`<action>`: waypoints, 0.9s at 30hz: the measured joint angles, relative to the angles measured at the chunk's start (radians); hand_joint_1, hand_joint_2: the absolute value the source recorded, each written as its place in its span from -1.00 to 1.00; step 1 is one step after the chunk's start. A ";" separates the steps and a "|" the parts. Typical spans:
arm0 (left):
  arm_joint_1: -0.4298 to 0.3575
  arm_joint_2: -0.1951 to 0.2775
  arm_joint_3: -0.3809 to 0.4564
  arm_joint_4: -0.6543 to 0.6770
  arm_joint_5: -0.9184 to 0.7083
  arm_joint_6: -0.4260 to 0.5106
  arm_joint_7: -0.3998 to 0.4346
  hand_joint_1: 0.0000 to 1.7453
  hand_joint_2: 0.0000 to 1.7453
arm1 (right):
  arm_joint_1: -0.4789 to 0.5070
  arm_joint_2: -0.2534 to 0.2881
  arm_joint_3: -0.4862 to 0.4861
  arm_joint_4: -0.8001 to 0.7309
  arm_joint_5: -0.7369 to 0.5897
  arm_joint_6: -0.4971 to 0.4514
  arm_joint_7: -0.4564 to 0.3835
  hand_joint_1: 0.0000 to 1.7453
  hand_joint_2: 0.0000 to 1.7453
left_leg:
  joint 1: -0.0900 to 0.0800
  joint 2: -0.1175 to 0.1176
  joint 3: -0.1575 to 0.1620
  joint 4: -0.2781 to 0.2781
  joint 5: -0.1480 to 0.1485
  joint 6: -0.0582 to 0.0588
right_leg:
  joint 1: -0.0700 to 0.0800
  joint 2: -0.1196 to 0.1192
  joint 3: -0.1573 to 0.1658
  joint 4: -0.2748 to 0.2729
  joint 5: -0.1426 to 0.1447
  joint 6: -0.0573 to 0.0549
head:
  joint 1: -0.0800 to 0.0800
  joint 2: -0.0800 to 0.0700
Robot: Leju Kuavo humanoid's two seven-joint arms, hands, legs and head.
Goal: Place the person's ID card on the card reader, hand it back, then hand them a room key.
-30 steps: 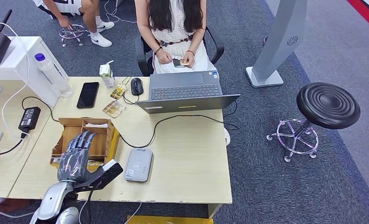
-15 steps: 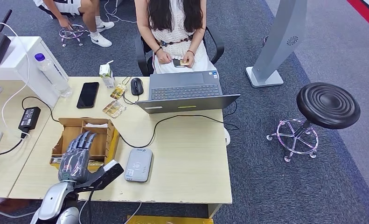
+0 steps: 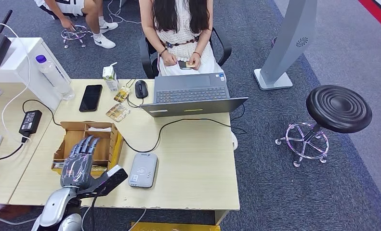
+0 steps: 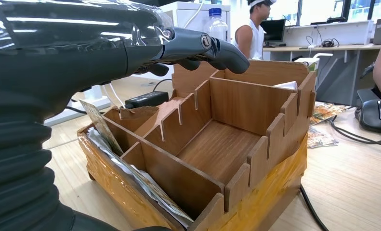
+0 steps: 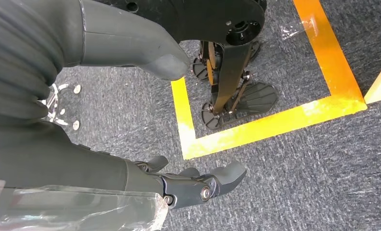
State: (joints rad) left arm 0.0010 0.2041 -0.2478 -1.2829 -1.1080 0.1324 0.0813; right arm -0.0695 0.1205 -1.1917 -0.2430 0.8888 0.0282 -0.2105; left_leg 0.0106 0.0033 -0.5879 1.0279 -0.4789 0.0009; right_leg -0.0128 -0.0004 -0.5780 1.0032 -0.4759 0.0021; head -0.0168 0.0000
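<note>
My left hand [image 3: 77, 162] hovers flat over the near end of a wooden divided box [image 3: 98, 142], fingers spread and holding nothing. In the left wrist view its fingers [image 4: 205, 47] reach above the box's compartments [image 4: 227, 144], and a thin card [image 4: 98, 126] leans in the nearest slot. The grey card reader [image 3: 143, 170] lies on the desk just right of the box, with nothing on it. A person sits across the desk holding a small dark object [image 3: 184, 64] in both hands; I cannot tell whether it is a card. My right hand [image 5: 188, 185] hangs over the carpet, holding nothing.
An open laptop [image 3: 192, 94] stands at the desk's far side, its cable [image 3: 178, 122] running across the desk toward the box. A phone [image 3: 90, 97], mouse [image 3: 141, 89], milk carton [image 3: 111, 78], bottle [image 3: 55, 77] and power adapter [image 3: 30, 122] sit at the far left. A black stool [image 3: 338, 108] stands to the right.
</note>
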 joint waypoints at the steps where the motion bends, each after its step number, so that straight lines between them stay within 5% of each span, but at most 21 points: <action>1: 0.000 0.000 0.000 0.000 0.000 0.000 0.000 -1.00 1.00 | 0.000 0.000 0.000 0.000 0.000 0.000 0.000 -1.00 1.00 | 0.000 0.000 0.000 0.000 0.000 0.000 | 0.000 0.000 0.000 0.000 0.000 0.000 | 0.000 0.000; 27: 0.000 0.000 0.000 0.000 0.005 0.000 0.004 -1.00 1.00 | 0.000 0.000 0.000 0.000 0.000 -0.001 0.000 -1.00 1.00 | 0.000 0.000 0.000 0.000 0.000 0.000 | 0.000 0.000 0.000 0.000 0.000 0.000 | 0.000 0.000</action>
State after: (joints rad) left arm 0.0010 0.2037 -0.2480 -1.2833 -1.1030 0.1320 0.0848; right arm -0.0695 0.1202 -1.1921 -0.2430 0.8887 0.0268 -0.2102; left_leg 0.0106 0.0033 -0.5879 1.0279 -0.4789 0.0010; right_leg -0.0128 -0.0004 -0.5781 1.0032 -0.4760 0.0021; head -0.0168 0.0000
